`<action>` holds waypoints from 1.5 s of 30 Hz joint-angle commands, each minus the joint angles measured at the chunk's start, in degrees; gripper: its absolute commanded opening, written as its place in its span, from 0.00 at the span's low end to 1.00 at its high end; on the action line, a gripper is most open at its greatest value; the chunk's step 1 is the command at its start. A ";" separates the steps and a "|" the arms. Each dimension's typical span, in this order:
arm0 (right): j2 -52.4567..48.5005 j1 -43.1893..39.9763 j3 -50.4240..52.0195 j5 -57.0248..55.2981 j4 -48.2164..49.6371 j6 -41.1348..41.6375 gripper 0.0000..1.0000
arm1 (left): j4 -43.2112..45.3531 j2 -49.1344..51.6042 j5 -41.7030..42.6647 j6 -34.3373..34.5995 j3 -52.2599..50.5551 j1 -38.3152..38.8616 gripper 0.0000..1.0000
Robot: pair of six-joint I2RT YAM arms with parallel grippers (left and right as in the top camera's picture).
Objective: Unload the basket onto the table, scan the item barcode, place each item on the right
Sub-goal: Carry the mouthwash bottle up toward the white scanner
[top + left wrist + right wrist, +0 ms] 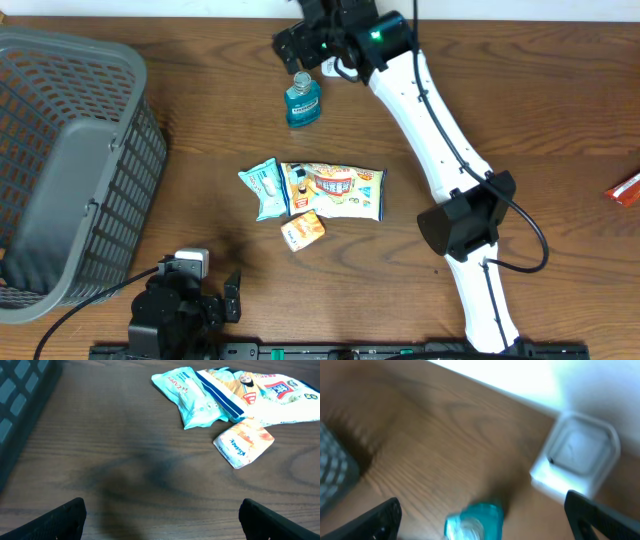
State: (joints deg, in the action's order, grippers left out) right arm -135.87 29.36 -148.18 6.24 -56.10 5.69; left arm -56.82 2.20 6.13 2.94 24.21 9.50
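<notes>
- On my right wrist feed the right gripper (486, 521) has its jaws spread wide, one dark finger (375, 520) at each bottom corner of the picture. Nothing is gripped.
- The blue bottle (474, 521) sits between those fingers, seen cap-on and blurred. I see a clear gap on both sides of the cap.
- From overhead the right gripper (298, 52) hovers at the far edge of the table (200, 100), just above the blue bottle (303, 100). The bottle appears to stand upright with its label showing.
- A white squarish object (577, 455) with a clear top lies just beyond the bottle in the wrist view. I cannot tell what it is.
- The left gripper (162, 525) is also fully parted and empty, low over bare wood at the near edge (232, 296).
- Ahead of it lies a cluster in mid-table: a teal packet (192, 397), a printed snack bag (265, 390) overlapping its side, and a small orange tissue pack (244, 442) touching the bag's near edge.
- A grey basket (60, 170) fills the left side, and a red packet (625, 188) pokes in at the right edge.
</notes>
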 commanded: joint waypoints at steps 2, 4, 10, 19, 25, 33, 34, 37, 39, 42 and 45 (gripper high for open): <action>0.66 -0.15 -4.35 -10.56 -5.79 28.55 0.99 | -0.11 -0.09 0.74 -0.35 0.24 0.20 0.98; 0.66 0.22 -4.74 -9.53 -6.36 33.31 0.99 | -0.11 -0.09 0.74 -0.35 0.24 0.20 0.98; 0.66 2.40 -4.74 -9.05 -11.10 43.67 0.99 | -0.11 -0.09 0.74 -0.35 0.24 0.20 0.98; 0.63 12.00 -4.68 -22.67 -17.73 48.63 0.99 | -0.11 -0.09 0.74 -0.35 0.24 0.20 0.98; 0.61 17.84 -3.13 -25.99 -11.85 44.74 0.96 | -0.11 -0.09 0.74 -0.35 0.24 0.20 0.98; 0.50 21.11 10.25 -47.63 -6.51 58.93 0.99 | -0.11 -0.09 0.74 -0.35 0.24 0.20 0.98; 0.50 21.09 12.35 -49.13 -4.37 59.49 0.99 | -0.11 -0.09 0.74 -0.35 0.24 0.20 0.98; 0.50 20.83 17.55 -51.01 3.76 59.32 0.99 | -0.11 -0.09 0.74 -0.35 0.24 0.20 0.98; 0.48 20.57 19.52 -51.36 8.66 57.40 0.99 | -0.11 -0.09 0.74 -0.35 0.24 0.20 0.98; 0.42 19.91 21.18 -52.04 12.94 56.17 0.99 | -0.11 -0.09 0.74 -0.35 0.24 0.20 0.98; -0.28 18.84 21.57 -52.02 13.86 56.24 0.99 | -0.11 -0.09 0.74 -0.35 0.24 0.20 0.98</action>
State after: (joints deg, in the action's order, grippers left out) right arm -135.81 49.50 -127.37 -42.09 -42.76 61.67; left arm -56.82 2.20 6.13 2.94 24.21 9.50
